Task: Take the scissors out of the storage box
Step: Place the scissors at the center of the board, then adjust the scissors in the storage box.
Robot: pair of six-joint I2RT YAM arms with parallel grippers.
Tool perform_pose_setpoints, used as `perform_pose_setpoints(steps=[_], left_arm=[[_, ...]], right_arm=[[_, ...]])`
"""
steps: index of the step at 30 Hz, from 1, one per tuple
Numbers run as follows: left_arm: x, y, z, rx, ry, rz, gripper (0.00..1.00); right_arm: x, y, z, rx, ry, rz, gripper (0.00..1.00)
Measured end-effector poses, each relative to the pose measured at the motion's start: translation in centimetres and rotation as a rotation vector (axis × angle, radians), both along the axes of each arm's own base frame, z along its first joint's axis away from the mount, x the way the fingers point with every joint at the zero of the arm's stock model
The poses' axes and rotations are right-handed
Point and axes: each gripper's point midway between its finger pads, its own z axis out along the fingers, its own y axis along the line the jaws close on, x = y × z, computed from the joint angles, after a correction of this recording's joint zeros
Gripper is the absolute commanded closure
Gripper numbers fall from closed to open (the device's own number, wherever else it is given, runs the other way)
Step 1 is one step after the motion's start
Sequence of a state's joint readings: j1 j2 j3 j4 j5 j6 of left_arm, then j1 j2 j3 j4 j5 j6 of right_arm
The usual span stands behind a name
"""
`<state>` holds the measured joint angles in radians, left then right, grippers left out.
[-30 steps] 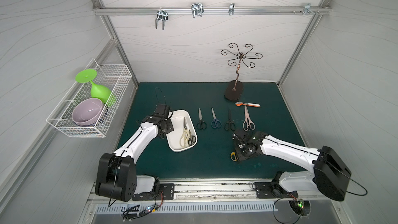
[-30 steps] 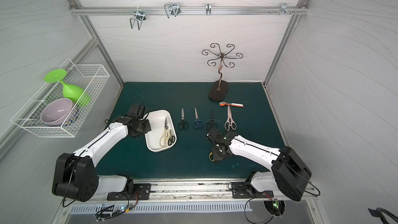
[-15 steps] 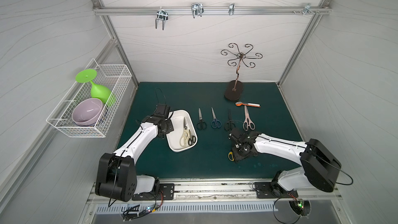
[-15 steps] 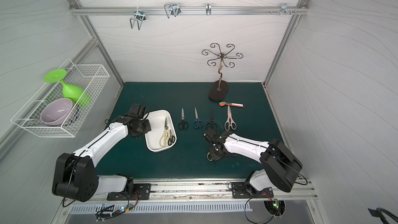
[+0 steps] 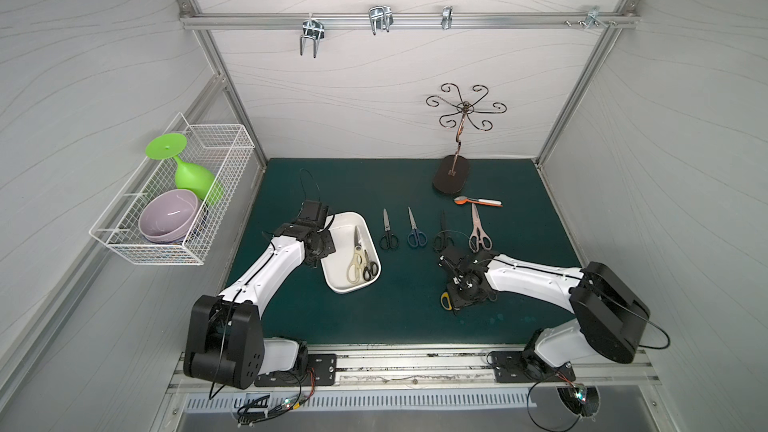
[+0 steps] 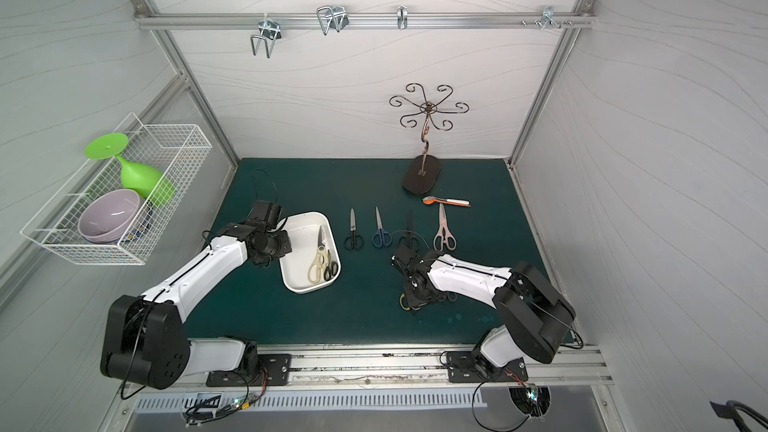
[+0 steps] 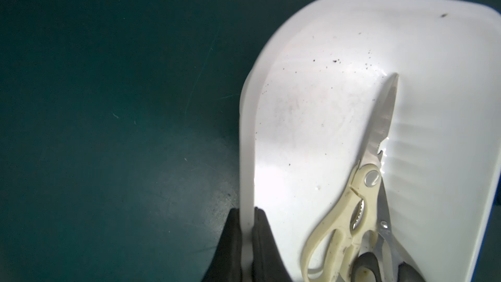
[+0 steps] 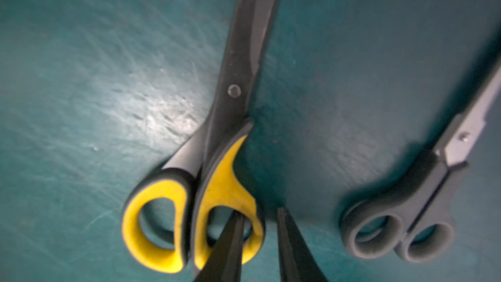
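Note:
The white storage box (image 5: 340,234) (image 6: 301,234) lies left of centre on the green mat. My left gripper (image 7: 247,210) (image 5: 324,249) is shut on its near side wall (image 7: 246,158). Inside the box lie cream shears (image 7: 349,207) (image 5: 355,261) and a small black-handled pair (image 7: 379,261) (image 5: 370,268). My right gripper (image 8: 258,210) (image 5: 451,284) is open low over the yellow-black scissors (image 8: 233,90) (image 5: 445,300), which lie flat on the mat. One finger (image 8: 230,240) sits inside a handle ring, the other outside and apart from it. A grey-handled pair (image 8: 401,226) lies beside them.
Several scissors lie in a row behind: black (image 5: 388,234), blue (image 5: 415,234), dark (image 5: 444,236), pink (image 5: 478,230). An orange-and-white spoon (image 5: 478,201) and a hook stand (image 5: 451,176) are at the back. A wire basket (image 5: 174,201) hangs on the left wall.
My right gripper's jaws have parted from the yellow-black scissors' handle, and that arm has drawn in slightly toward the middle. The left arm and the box have not moved.

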<state>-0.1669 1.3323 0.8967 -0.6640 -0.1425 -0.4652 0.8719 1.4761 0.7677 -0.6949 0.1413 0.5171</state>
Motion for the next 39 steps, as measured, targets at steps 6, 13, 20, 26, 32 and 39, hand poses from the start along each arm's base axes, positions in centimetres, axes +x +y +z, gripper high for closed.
perform_pose_setpoints(steps=[6,13,20,26,32,39], left_arm=[[0.0,0.0,0.0,0.000,0.000,0.000,1.00],[0.0,0.0,0.0,0.000,0.000,-0.001,1.00],[0.0,0.0,0.0,0.000,0.000,0.000,1.00],[0.0,0.0,0.1,-0.001,-0.002,0.000,1.00],[0.0,0.0,0.1,-0.003,-0.002,0.000,1.00],[0.0,-0.1,0.1,-0.006,-0.002,0.000,1.00]], right_arm=[[1.6,1.6,2.7,0.047,-0.054,0.015,0.71],[4.1,4.9,7.9,0.163,-0.149,0.042,0.71],[5.5,11.3,9.6,0.306,-0.136,0.120,0.71],[4.6,18.7,10.2,0.391,-0.129,0.297,0.71],[2.8,22.9,10.2,0.431,-0.107,0.415,0.68],[5.7,24.2,9.7,0.321,-0.202,0.417,0.53]])
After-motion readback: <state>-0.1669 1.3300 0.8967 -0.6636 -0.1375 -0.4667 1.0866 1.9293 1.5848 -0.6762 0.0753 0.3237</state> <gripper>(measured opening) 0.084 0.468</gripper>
